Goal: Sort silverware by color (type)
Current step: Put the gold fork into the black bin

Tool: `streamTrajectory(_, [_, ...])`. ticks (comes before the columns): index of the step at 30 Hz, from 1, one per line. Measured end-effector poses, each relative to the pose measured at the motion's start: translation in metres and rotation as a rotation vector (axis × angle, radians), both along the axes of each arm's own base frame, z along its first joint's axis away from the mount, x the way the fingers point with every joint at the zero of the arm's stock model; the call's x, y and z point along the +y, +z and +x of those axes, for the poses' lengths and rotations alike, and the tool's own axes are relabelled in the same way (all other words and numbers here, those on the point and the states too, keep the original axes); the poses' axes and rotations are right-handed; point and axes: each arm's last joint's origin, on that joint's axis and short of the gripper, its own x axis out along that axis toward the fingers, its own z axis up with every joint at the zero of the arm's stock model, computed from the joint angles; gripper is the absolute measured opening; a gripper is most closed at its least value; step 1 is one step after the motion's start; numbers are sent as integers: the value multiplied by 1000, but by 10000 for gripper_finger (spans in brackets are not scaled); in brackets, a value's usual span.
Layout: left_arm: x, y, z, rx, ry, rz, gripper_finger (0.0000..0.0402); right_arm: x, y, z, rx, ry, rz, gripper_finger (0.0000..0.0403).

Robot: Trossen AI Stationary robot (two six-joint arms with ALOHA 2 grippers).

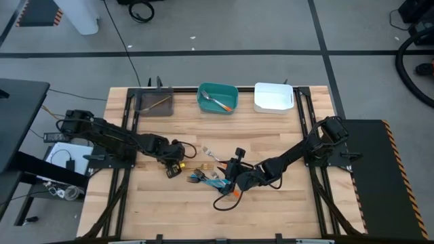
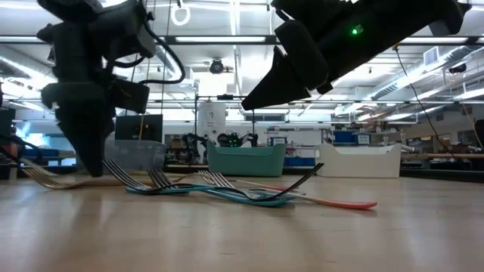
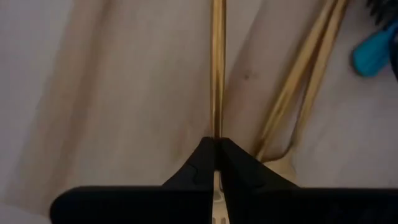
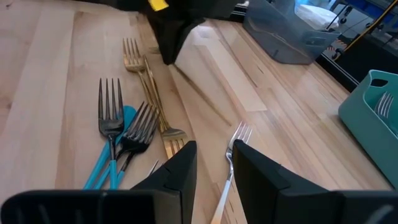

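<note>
While left gripper pinches gold fork, right gripper open

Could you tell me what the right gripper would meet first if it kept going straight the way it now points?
Probably the silver fork lying between the right gripper's open fingers, then the left gripper farther on; depth is unclear.

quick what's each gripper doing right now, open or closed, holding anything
Left gripper: shut on a gold utensil handle lying on the table.
Right gripper: open, holding nothing, over the silverware pile.
</note>
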Motion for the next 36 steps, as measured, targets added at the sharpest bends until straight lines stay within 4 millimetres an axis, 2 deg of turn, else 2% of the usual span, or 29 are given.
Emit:
streamTrajectory(16, [17,44,17,-6,-70,95,16,1,1,1,-9,16,10,109])
streamTrajectory(36, [35,103,26,43,-117,223,16,1,1,1,-8,17,9,109])
